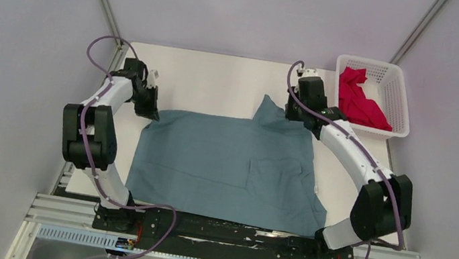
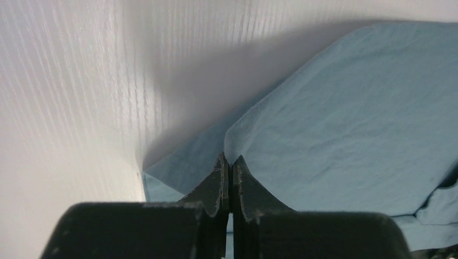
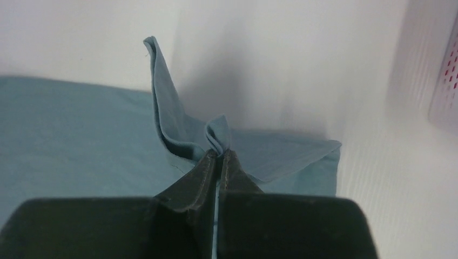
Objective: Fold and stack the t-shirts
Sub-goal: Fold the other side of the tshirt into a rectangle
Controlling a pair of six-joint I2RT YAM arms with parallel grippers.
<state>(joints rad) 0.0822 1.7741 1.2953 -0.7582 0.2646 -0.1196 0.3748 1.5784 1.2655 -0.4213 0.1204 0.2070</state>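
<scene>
1. The left gripper (image 2: pixel 229 162) has its jaws pressed together on the edge of the blue shirt (image 2: pixel 345 124). In the left wrist view the cloth meets the tips and spreads away from them to the right.
2. The right gripper (image 3: pixel 220 154) also has its jaws together, clamped on a small pinch of the same shirt. A little fold stands up just over the tips, and a pointed flap of cloth rises to the left of them.
3. Seen from above, the left gripper holds the far left corner of the shirt. The right gripper holds the far right part, just beside that pointed flap.
4. The shirt lies spread between the two arms and reaches down to their bases. It is dusty blue-grey and mostly flat, with soft creases and a squarish fold line on its right half.
5. It rests on a white matte table (image 1: pixel 220 77). By the left gripper, the lifted edge throws a dark shadow on it.
6. A white lattice basket (image 1: pixel 408 107) stands at the far right corner of the table, near the right gripper. The red cloth (image 1: pixel 356 100) lies crumpled inside it.
7. Plain pale walls (image 1: pixel 22 39) close the scene, and a metal rail (image 1: pixel 65 215) runs along the near edge.
</scene>
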